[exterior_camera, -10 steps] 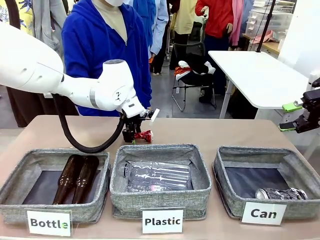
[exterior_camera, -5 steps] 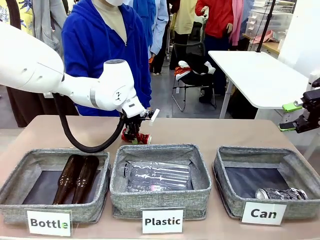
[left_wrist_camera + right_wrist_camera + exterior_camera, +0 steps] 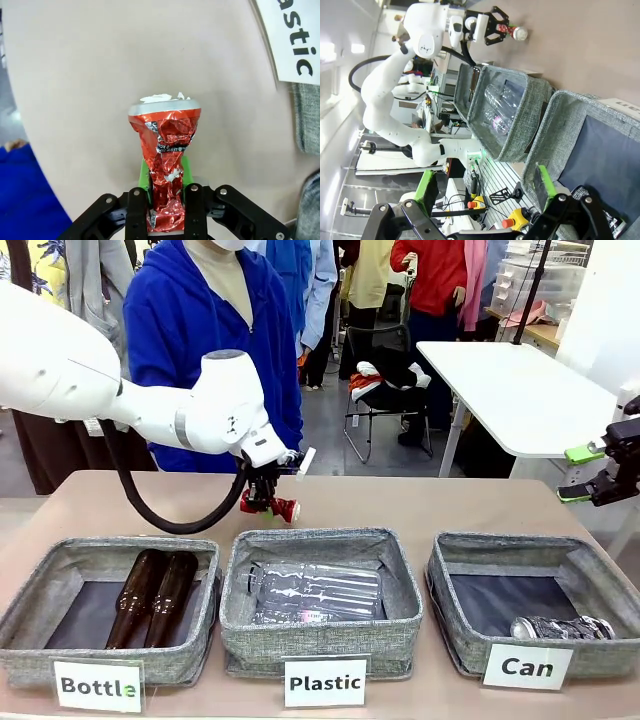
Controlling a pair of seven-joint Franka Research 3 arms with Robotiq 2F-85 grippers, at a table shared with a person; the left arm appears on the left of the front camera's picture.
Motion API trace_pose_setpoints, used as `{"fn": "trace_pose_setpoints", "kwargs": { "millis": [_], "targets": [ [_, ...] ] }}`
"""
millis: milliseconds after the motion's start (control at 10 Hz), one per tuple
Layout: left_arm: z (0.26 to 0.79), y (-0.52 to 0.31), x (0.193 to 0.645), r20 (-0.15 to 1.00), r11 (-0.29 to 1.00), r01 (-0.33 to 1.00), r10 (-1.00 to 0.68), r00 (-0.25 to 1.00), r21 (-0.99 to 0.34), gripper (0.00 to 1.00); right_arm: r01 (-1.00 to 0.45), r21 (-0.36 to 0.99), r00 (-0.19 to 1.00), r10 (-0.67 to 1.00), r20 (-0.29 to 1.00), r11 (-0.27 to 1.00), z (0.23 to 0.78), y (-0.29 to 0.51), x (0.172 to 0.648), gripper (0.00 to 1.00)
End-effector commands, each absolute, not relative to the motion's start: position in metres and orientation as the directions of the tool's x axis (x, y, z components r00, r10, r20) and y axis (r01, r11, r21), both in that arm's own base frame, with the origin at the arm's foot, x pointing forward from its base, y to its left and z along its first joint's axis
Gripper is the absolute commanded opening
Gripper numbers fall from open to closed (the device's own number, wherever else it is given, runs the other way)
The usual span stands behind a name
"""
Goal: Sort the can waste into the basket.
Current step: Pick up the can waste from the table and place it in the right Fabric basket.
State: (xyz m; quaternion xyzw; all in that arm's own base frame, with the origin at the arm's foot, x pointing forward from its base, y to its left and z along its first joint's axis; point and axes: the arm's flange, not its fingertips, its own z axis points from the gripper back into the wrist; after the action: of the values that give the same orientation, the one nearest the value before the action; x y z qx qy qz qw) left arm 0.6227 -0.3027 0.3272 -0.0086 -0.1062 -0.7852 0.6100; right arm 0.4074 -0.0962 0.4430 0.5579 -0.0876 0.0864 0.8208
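Cans first: we see the red can [image 3: 271,505] clamped in our left gripper [image 3: 262,503], lifted clear of the table [image 3: 420,502] just behind the "Plastic" bin [image 3: 320,600]. From the left wrist, the 2 fingers are closed on the can's [image 3: 165,165] pinched middle, its silver rim pointing away from the gripper [image 3: 164,195] and green pads [image 3: 144,175] showing behind the crumpled metal. The tan tabletop [image 3: 90,100] lies beyond it, with the corner of a white label [image 3: 300,45] at the upper right.

The silver can [image 3: 562,628] lies on its side in the "Can" basket [image 3: 452,585], at the near right of the dark bottom, close behind the label [image 3: 527,667]. The right wrist catches an edge of it [image 3: 615,220] low in that basket [image 3: 545,145].

Our right gripper [image 3: 585,473] hangs at the table's right edge, above and behind the basket — fingers apart, holding nothing. Its wrist view shows the 2 green pads [image 3: 427,187] well separated, and farther off the left arm with the red can [image 3: 512,32] in its gripper [image 3: 500,26].

2 brown bottles [image 3: 150,595] lie side by side in the "Bottle" bin [image 3: 40,590]; clear plastic bottles [image 3: 315,592] lie in the middle bin. A person in a blue jacket [image 3: 200,330] stands at the far side.
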Motion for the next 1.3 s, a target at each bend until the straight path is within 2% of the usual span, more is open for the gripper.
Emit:
{"fn": "trace_pose_setpoints", "kwargs": {
  "millis": [0, 300, 500, 700, 800, 900, 1200],
  "targets": [
    [0.362, -0.281, 0.601, 0.137, -0.146, 0.971, -0.975, -0.173, 0.191, 0.0, -0.256, 0.898, 0.966, 0.057, 0.253, 0.357, 0.446, -0.099, 0.407, 1.0],
    [0.447, -0.228, 0.527, 0.269, 0.03, 0.99, -0.963, -0.008, 0.137, 0.0, -0.256, 0.898, 0.966, 0.057, 0.253, 0.357, 0.446, -0.099, 0.407, 1.0],
    [0.468, -0.199, 0.463, 0.28, 0.038, 0.994, -0.96, 0.009, 0.098, 0.0, -0.256, 0.898, 0.966, 0.057, 0.253, 0.357, 0.446, -0.099, 0.407, 1.0],
    [0.469, -0.176, 0.413, 0.328, 0.005, 0.994, -0.944, -0.031, 0.108, 0.0, -0.256, 0.898, 0.966, 0.057, 0.253, 0.357, 0.446, -0.099, 0.407, 1.0],
    [0.468, -0.166, 0.4, 0.369, 0.022, 0.994, -0.929, -0.019, 0.106, 0.0, -0.256, 0.898, 0.966, 0.057, 0.253, 0.357, 0.446, -0.099, 0.407, 1.0],
    [0.477, -0.193, 0.437, 0.306, 0.049, 0.994, -0.952, 0.018, 0.095, 0.0, -0.256, 0.898, 0.966, 0.057, 0.253, 0.357, 0.446, -0.099, 0.407, 1.0],
    [0.477, -0.193, 0.437, 0.306, 0.049, 0.994, -0.952, 0.018, 0.095, 0.0, -0.256, 0.898, 0.966, 0.057, 0.253, 0.357, 0.446, -0.099, 0.407, 1.0]
  ]
}}
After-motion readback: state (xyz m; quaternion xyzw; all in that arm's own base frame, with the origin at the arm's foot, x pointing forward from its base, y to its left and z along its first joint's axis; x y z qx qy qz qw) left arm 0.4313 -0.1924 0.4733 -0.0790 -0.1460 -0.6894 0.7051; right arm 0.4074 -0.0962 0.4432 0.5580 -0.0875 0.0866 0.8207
